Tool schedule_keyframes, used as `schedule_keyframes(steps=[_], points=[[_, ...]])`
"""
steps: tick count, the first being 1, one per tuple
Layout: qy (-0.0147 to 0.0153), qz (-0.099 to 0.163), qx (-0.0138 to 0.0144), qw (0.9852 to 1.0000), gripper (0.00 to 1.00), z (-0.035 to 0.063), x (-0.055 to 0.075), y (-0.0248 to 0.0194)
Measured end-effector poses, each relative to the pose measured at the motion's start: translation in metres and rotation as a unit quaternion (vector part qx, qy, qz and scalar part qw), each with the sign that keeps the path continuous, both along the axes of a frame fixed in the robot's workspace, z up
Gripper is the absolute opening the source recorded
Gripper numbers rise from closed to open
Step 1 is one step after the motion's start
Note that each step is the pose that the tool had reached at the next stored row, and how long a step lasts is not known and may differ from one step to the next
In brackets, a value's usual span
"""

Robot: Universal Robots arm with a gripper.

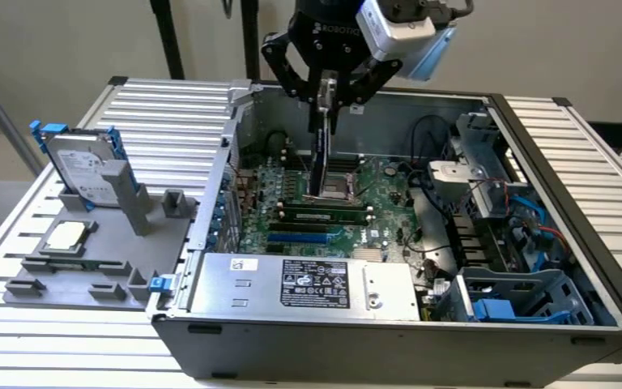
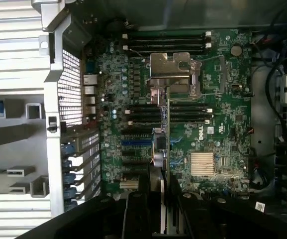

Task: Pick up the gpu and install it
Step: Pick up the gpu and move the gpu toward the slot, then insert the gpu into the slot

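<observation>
Hangs upright and edge-on inside the open computer case [image 1: 322, 340], thin flat dark gpu [image 1: 319, 158] with its upper end clamped in the pincer [image 1: 327, 101] and its lower end close over the green motherboard [image 1: 387, 203] beside the silver CPU socket [image 1: 343, 180].

The arm comes in from above with its wrist pointing straight down. The gripper [image 1: 327, 96] hangs upright, its two black fingers [image 1: 287, 73] drawn partway in and clamped on the top edge of the gpu [image 1: 317, 154].

Upright gpu [image 1: 317, 154] in the pincer [image 1: 327, 101], above the motherboard [image 1: 389, 203] inside the open case [image 1: 398, 340].
</observation>
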State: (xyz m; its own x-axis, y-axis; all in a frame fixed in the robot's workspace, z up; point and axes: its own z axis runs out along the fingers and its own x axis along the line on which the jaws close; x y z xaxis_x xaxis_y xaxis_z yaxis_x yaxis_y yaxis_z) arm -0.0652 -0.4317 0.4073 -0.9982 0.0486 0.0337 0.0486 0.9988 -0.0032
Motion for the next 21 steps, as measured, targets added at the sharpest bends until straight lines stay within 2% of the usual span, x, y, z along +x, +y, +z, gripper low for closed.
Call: schedule_keyframes(steps=[5, 11, 21], points=[[0.0, 0.0, -0.0004, 1.0, 0.27, -0.0062, 0.022, 0.0008], [0.0001, 0.0, 0.0004, 1.0, 0.27, -0.0083, 0.049, 0.0007], [0.0007, 0.0, 0.0005, 1.0, 0.27, -0.0083, 0.051, 0.0008]])
